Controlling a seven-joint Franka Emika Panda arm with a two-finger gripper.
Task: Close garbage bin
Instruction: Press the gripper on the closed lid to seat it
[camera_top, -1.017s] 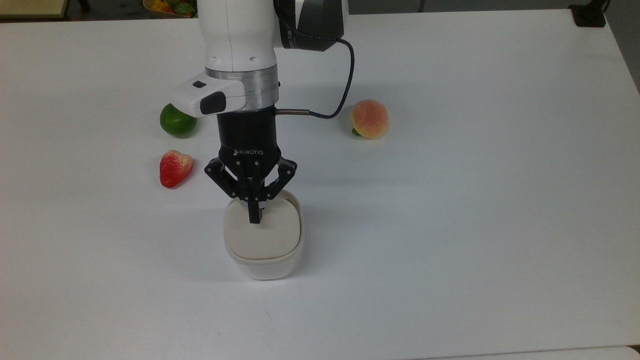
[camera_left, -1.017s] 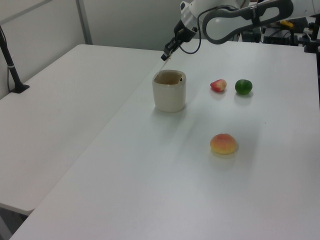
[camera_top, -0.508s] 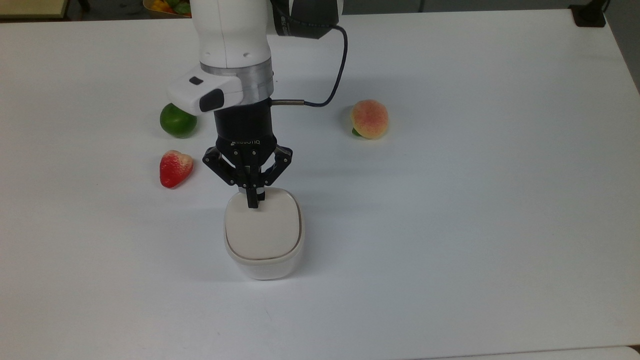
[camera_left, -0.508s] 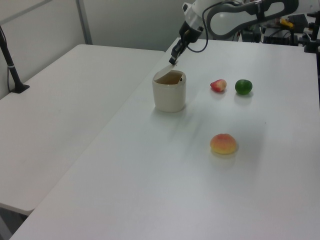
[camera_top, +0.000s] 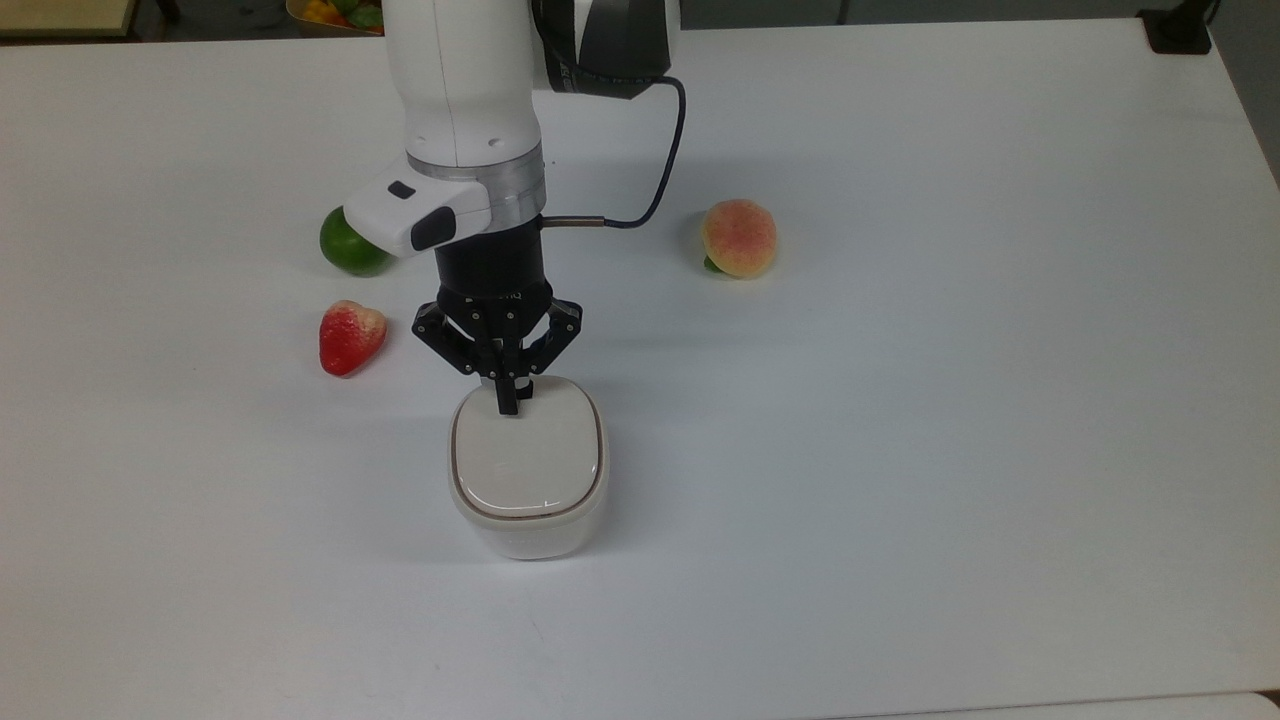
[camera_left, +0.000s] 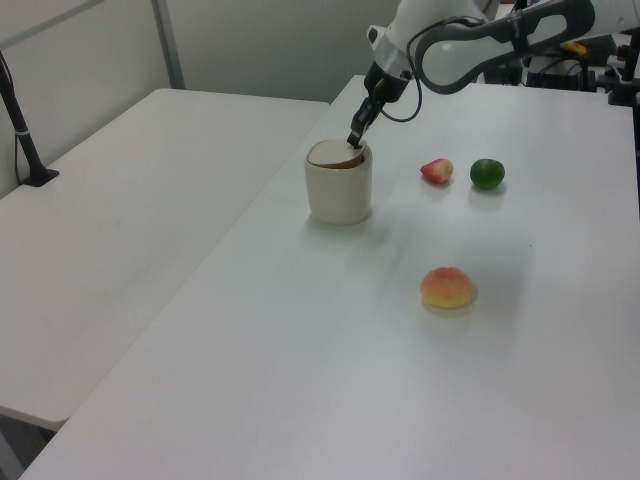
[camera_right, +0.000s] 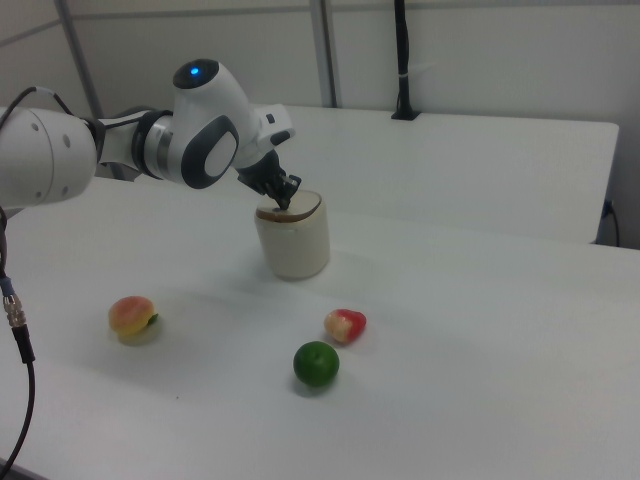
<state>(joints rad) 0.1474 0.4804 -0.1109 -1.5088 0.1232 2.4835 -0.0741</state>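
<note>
garbage bin (camera_top: 528, 470) mid-table, near strawberry (camera_top: 350, 336) | claw (camera_top: 509, 403) pinched narrow, empty, tip on lid (camera_top: 527, 458) | change: lid pushed lower, still slightly tilted | closing nearly finished

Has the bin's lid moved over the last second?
Yes. The lid has swung down toward the rim of the garbage bin, which stays put beside the strawberry; the shut gripper presses its far edge.
</note>
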